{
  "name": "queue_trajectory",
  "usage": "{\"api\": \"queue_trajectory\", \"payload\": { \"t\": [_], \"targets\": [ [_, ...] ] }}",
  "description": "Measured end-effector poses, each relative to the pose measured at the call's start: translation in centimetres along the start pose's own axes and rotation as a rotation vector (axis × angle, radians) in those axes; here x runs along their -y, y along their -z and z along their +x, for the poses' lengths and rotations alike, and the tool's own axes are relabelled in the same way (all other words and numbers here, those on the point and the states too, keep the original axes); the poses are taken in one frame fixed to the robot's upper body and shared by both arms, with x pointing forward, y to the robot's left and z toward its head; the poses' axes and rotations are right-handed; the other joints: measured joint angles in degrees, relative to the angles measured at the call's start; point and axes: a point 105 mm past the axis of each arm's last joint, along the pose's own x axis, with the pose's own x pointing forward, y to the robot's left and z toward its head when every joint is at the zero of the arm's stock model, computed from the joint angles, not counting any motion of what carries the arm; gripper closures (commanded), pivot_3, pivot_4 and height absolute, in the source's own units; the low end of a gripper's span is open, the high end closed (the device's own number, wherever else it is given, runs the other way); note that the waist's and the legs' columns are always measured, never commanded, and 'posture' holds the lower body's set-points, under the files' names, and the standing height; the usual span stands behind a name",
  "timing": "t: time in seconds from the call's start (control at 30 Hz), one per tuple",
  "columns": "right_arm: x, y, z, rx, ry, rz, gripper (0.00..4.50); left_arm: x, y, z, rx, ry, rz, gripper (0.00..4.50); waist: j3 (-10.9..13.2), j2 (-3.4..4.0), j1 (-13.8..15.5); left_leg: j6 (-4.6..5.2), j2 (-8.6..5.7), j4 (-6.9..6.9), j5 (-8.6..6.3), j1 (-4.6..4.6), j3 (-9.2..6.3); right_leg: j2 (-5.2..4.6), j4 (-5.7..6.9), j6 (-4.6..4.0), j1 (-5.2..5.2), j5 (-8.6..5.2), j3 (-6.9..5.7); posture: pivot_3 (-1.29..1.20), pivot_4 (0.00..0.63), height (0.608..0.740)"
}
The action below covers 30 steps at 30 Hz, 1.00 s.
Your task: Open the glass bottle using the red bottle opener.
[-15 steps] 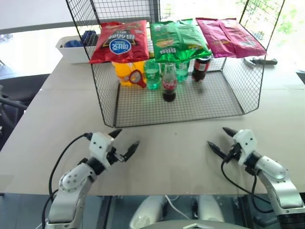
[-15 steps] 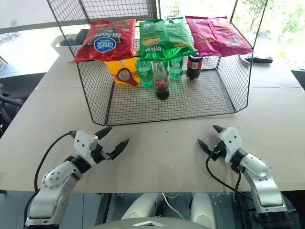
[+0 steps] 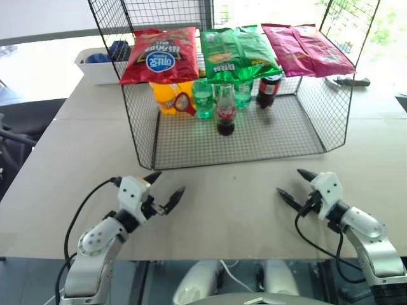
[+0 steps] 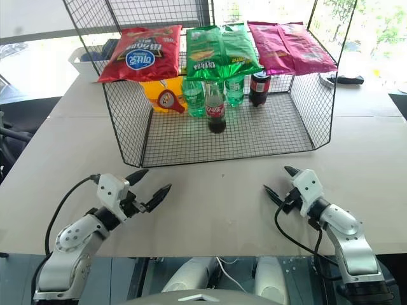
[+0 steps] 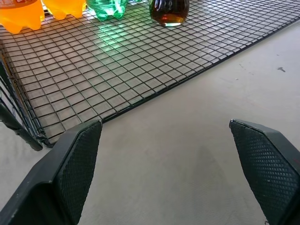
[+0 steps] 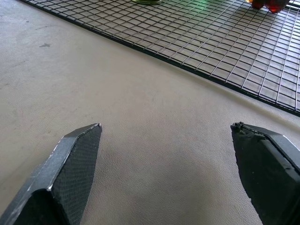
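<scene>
The left gripper (image 3: 166, 186) hung wide apart and empty over the table's (image 3: 222, 210) near edge. In the wire rack (image 3: 254, 143), the red bottle opener (image 3: 182, 103) leaned by the orange bottle (image 3: 166, 95). The glass bottle (image 3: 226, 110) stood mid-rack, easy to reach. The right gripper (image 3: 292, 185) waited, spread and empty.

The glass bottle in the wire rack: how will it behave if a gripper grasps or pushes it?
The glass bottle stands tall on a narrow base on the wire rack, so a push near its neck would probably tip it. Its smooth glass may slip between the fingers. It looks only partly full, so likely lighter than a full one.
</scene>
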Motion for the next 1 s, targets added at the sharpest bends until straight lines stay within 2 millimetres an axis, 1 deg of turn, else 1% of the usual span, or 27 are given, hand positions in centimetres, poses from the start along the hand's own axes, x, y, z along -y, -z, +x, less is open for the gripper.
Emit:
{"api": "queue_trajectory", "payload": {
  "t": [0.17,0.33,0.43,0.57,0.6,0.67,0.73,0.83,0.93,1.0],
  "targets": [
    [-0.3,-0.1,0.2,0.004,-0.013,-0.002,0.04,-0.9,-0.5,0.3,0.022,-0.038,0.003,0.00,0.0,0.00,0.0,0.00,0.01,0.00,0.00,0.00,0.00,0.00,0.00,0.00,0.00,0.00,0.00,0.00,0.150,0.734],
    [-0.6,-0.9,0.5,0.030,-0.037,-0.010,0.04,-1.2,-0.9,0.9,0.056,-0.065,-0.018,0.00,0.0,0.00,0.0,0.00,0.00,0.02,0.00,-0.01,0.00,0.00,0.00,0.00,0.00,0.01,0.00,0.00,0.150,0.734],
    [-1.1,-2.1,0.8,0.070,-0.060,0.004,0.04,-1.2,-1.2,1.5,0.088,-0.080,-0.057,0.00,0.0,-0.01,0.0,-0.02,0.05,0.07,0.01,-0.03,-0.03,0.03,0.02,-0.03,0.00,0.03,-0.05,0.00,0.150,0.734],
    [-2.2,-4.4,1.5,0.139,-0.109,0.026,0.04,-1.6,-1.8,2.7,0.118,-0.108,-0.095,0.00,0.0,-0.04,0.2,-0.26,0.24,0.14,0.13,-0.08,-0.12,0.20,0.02,-0.23,0.00,0.27,-0.16,0.00,0.150,0.734],
    [-2.6,-5.0,1.7,0.155,-0.126,0.034,0.04,-1.8,-2.2,3.1,0.133,-0.116,-0.100,0.00,0.1,-0.08,0.2,-0.51,0.30,0.14,0.11,-0.10,-0.14,0.24,0.02,-0.30,-0.01,0.39,-0.17,0.00,0.150,0.734],
    [-3.1,-5.8,1.9,0.176,-0.151,0.041,0.04,-2.0,-3.1,3.8,0.166,-0.128,-0.097,0.00,0.1,-0.12,0.1,-0.69,0.41,0.16,0.18,-0.09,-0.14,0.25,0.02,-0.35,-0.01,0.53,-0.16,0.00,0.150,0.734],
    [-3.6,-6.7,2.0,0.196,-0.178,0.049,0.04,-2.6,-4.8,4.6,0.217,-0.148,-0.078,0.00,0.1,-0.15,-0.2,-0.84,0.66,0.17,0.28,-0.03,-0.05,0.51,0.00,-0.42,-0.01,0.70,-0.09,0.00,0.150,0.734],
    [-4.1,-7.8,2.1,0.214,-0.202,0.054,0.04,-3.4,-6.2,4.9,0.269,-0.197,-0.065,0.00,0.1,-0.14,-0.3,-0.93,0.90,0.17,0.36,0.01,0.00,0.80,0.00,-0.57,-0.02,0.82,-0.06,0.00,0.150,0.734],
    [-4.4,-8.8,2.3,0.236,-0.217,0.040,0.04,-3.5,-6.6,5.1,0.280,-0.212,-0.066,0.00,0.1,-0.15,-0.2,-0.90,1.00,0.17,0.41,-0.01,0.02,0.91,-0.04,-0.64,-0.03,0.86,-0.07,0.00,0.150,0.734],
    [-4.5,-8.8,2.3,0.237,-0.217,0.043,0.04,-3.4,-6.5,5.0,0.279,-0.213,-0.067,0.00,0.1,-0.15,-0.1,-0.80,1.00,0.17,0.45,-0.03,0.04,0.95,-0.09,-0.65,-0.04,0.87,-0.06,0.00,0.150,0.734]
  ]
}}
